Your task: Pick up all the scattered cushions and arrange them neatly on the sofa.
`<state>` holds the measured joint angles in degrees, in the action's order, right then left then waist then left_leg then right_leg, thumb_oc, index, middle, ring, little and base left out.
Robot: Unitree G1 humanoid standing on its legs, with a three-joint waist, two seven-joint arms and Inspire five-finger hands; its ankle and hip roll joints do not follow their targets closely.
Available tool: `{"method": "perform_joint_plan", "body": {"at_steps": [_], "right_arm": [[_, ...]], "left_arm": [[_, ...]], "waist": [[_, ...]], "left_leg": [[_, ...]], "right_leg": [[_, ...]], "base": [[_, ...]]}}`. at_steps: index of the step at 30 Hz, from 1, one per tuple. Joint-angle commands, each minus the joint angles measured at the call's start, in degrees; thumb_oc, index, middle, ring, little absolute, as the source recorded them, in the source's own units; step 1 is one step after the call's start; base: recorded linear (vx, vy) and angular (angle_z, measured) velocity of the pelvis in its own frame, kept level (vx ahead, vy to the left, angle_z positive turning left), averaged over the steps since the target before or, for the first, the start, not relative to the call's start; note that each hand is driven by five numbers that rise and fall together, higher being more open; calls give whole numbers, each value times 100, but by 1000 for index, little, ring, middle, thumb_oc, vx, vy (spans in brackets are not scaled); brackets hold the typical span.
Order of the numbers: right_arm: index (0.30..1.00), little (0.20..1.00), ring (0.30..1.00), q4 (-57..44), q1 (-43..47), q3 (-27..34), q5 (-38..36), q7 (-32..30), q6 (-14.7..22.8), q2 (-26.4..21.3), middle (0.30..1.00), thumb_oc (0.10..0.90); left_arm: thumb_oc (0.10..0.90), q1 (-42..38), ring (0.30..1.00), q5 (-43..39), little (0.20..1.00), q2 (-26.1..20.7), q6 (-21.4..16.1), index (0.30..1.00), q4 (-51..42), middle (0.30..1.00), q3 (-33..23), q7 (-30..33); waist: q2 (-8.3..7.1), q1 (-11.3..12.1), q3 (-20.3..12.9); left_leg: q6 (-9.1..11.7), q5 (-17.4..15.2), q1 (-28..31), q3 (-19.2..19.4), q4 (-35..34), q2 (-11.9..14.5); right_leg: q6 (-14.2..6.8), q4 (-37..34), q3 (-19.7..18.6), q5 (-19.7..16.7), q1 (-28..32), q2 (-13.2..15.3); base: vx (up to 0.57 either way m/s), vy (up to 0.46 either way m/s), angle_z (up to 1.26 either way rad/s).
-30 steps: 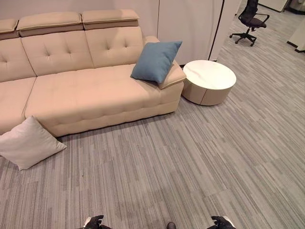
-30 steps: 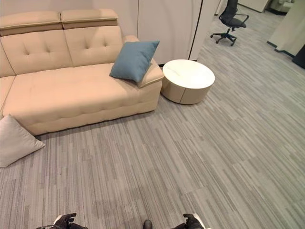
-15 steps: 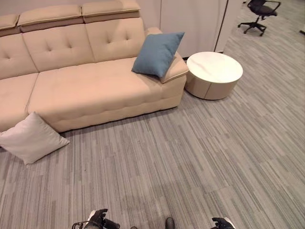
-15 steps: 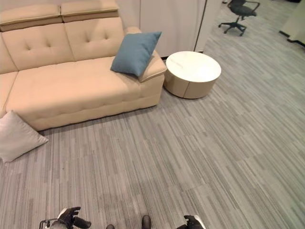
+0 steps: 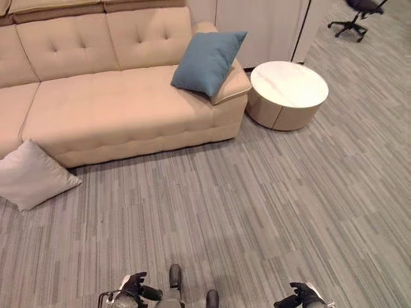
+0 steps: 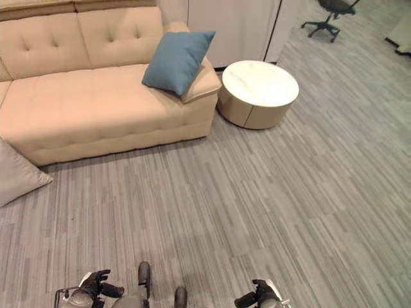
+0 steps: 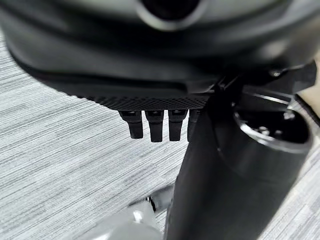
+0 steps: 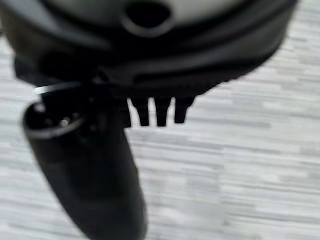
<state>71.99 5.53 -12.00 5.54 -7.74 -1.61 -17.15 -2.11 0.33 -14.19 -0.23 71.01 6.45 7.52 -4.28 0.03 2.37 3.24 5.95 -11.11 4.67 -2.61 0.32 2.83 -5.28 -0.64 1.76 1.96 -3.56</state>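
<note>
No writing or label can be made out on any of the things in view. A blue cushion (image 5: 209, 61) is seen leaning against the armrest at the right end of the beige sofa (image 5: 109, 109), its lower edge resting on the seat. A pale grey cushion (image 5: 33, 175) is seen on the striped grey floor (image 5: 270, 192), propped against the front of the sofa towards its left end. A round white counter (image 5: 287, 94) stands just beside the sofa's right armrest, and an office chair (image 5: 357, 14) is partly seen well apart from it at the far right.

The left robot hand (image 5: 136, 287) is held low at the near edge of the head views, and the right robot hand (image 5: 300, 296) likewise; in the wrist views the fingers (image 7: 156, 125) of the left and the fingers (image 8: 161, 111) of the right are seen straight and released, with nothing grasped and only floor beyond them.

Compared with half a second ago, the whole scene is shifted in the head views, so the camera has moved; both cushions are found in the same places relative to the sofa. More of both robot hands is now shown at the near edge.
</note>
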Motion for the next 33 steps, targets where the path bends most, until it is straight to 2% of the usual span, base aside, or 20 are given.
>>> {"method": "perform_joint_plan", "body": {"at_steps": [1, 2, 3, 4, 5, 6, 7, 10, 13, 14, 17, 20, 22, 23, 26, 28, 29, 30, 32, 33], "right_arm": [[900, 900, 900, 58, -69, 29, 49, -91, 27, -104, 900, 800], [900, 900, 900, 61, -63, 27, 57, -83, 24, -85, 900, 800], [900, 900, 900, 41, -54, 39, 82, -63, 12, -55, 900, 800], [900, 900, 900, 40, -53, 40, 82, -63, 12, -56, 900, 800], [900, 900, 900, -30, -51, 43, 97, -70, 21, -44, 900, 800], [900, 900, 900, -30, -51, 43, 97, -70, 21, -44, 900, 800], [900, 900, 900, -105, -8, 18, 119, -83, 31, -67, 900, 800], [900, 900, 900, -116, 34, -18, 135, -91, 37, -74, 900, 800], [900, 900, 900, -130, 79, -109, 150, -67, 54, -126, 900, 800], [900, 900, 900, -116, 78, -129, 141, -75, 47, -159, 900, 800], [900, 900, 900, -123, 76, -164, 157, -72, 46, -178, 900, 800], [900, 900, 900, -115, -37, -131, 126, -88, 54, -147, 900, 800], [900, 900, 900, -101, -89, -76, 97, -89, 49, -153, 900, 800], [900, 900, 900, -96, -114, -5, 60, -97, 34, -179, 900, 800], [900, 900, 900, -97, -48, 17, -24, -127, -14, -210, 900, 800], [900, 900, 900, -77, -17, 11, -39, -139, -31, -211, 900, 800], [900, 900, 900, -80, 7, 7, -59, -144, -27, -214, 900, 800], [900, 900, 900, -80, 5, 7, -59, -144, -27, -215, 900, 800], [900, 900, 900, -84, -22, 45, -48, -163, -9, -241, 900, 800], [900, 900, 900, -85, -26, 44, -48, -163, -8, -243, 900, 800]], "left_arm": [[800, -76, 900, 180, 900, -268, -59, 900, 19, 900, 16, 42], [800, -87, 900, 186, 900, -274, -55, 900, 25, 900, 5, 34], [800, -121, 900, 181, 900, -295, -52, 900, 15, 900, 1, 61], [800, -122, 900, 181, 900, -294, -52, 900, 16, 900, 2, 61], [800, -151, 900, 111, 900, -315, -48, 900, -47, 900, -7, 97], [800, -151, 900, 111, 900, -315, -48, 900, -47, 900, -7, 97], [800, -187, 900, 24, 900, -345, -45, 900, -131, 900, -33, 153], [800, -177, 900, -55, 900, -334, -76, 900, -195, 900, -66, 189], [800, -156, 900, -87, 900, -341, -117, 900, -250, 900, -101, 207], [800, -145, 900, -87, 900, -334, -138, 900, -245, 900, -123, 206], [800, -153, 900, -76, 900, -342, -158, 900, -247, 900, -148, 197], [800, -191, 900, -26, 900, -295, -178, 900, -244, 900, -51, 205], [800, -178, 900, -31, 900, -276, -182, 900, -251, 900, -23, 179], [800, -230, 900, -32, 900, -274, -159, 900, -306, 900, 32, 155], [800, -311, 900, -62, 900, -295, -129, 900, -389, 900, 71, 156], [800, -331, 900, -54, 900, -290, -119, 900, -379, 900, 100, 154], [800, -314, 900, -41, 900, -279, -113, 900, -330, 900, 126, 133], [800, -313, 900, -41, 900, -277, -114, 900, -330, 900, 128, 133], [800, -229, 900, -18, 900, -261, -83, 900, -225, 900, 118, 92], [800, -225, 900, -18, 900, -259, -84, 900, -225, 900, 118, 92]], "waist": [[-129, 192, -149], [-115, 213, -150], [-56, 252, -114], [-57, 255, -105], [84, 251, 22], [84, 251, 23], [292, 205, 253], [376, 165, 307], [440, 40, 339], [468, -115, 375], [542, -226, 424], [470, -282, 256], [430, -280, 183], [217, -274, 214], [-138, -168, 449], [-176, -120, 512], [-244, -76, 481], [-234, -69, 486], [-256, -33, 381], [-262, -26, 399]], "left_leg": [[30, -361, 100, -129, 478, -203], [21, -385, 177, -144, 459, -238], [-23, -457, 392, -175, 410, -308], [-23, -457, 404, -173, 406, -310], [-72, -461, 684, -233, 330, -290], [-72, -461, 685, -233, 329, -290], [-139, -459, 1029, -418, 221, -281], [-154, -474, 1222, -516, 146, -311], [-178, -459, 1403, -622, 143, -344], [-216, -492, 1569, -723, 133, -394], [-189, -516, 1783, -793, 72, -366], [-230, -590, 1773, -739, 247, -464], [-172, -598, 1694, -529, 650, -451], [-87, -685, 1310, -212, 1719, -414], [-56, -1002, 472, 171, 3506, -235], [-76, -1037, 239, 260, 3770, -138], [-110, -957, -56, 420, 3568, -36], [-109, -975, -54, 422, 3585, -24], [-116, -911, -182, 512, 2521, 70], [-117, -906, -134, 519, 2487, 59]], "right_leg": [[-391, 802, -304, -590, 51, 630], [-365, 985, -269, -582, 43, 658], [-310, 1541, -144, -598, -60, 693], [-310, 1550, -146, -590, -55, 694], [-222, 2300, 1, -660, -306, 674], [-222, 2301, 1, -660, -305, 675], [-227, 3027, 18, -545, -711, 428], [-274, 2864, 110, -392, -990, 333], [-410, 2124, 164, -324, -1469, 102], [-499, 1476, 92, -364, -1852, -134], [-562, 1070, 265, -391, -2037, -181], [-587, 944, 93, -569, -1745, -194], [-578, 860, 189, -642, -1522, -76], [-587, 823, 138, -758, -1242, 161], [-519, 765, 169, -922, -876, 521], [-484, 747, 182, -933, -771, 543], [-450, 650, 165, -948, -619, 544], [-449, 645, 162, -948, -609, 533], [-487, 512, 86, -967, -421, 474], [-490, 499, 81, -965, -386, 483]], "base": [[156, 133, -18], [208, 178, -12], [208, 177, -11], [270, 241, -5], [136, 123, -4], [371, 277, 9], [324, 195, 13], [245, 108, 0], [348, 54, 5], [324, 19, -12], [333, -32, 31], [259, -74, 70], [371, -117, 72], [391, -171, 50], [218, -153, 37], [152, -81, 4], [202, -69, -5], [314, -33, 0], [291, 12, -14], [242, 40, -24]]}}
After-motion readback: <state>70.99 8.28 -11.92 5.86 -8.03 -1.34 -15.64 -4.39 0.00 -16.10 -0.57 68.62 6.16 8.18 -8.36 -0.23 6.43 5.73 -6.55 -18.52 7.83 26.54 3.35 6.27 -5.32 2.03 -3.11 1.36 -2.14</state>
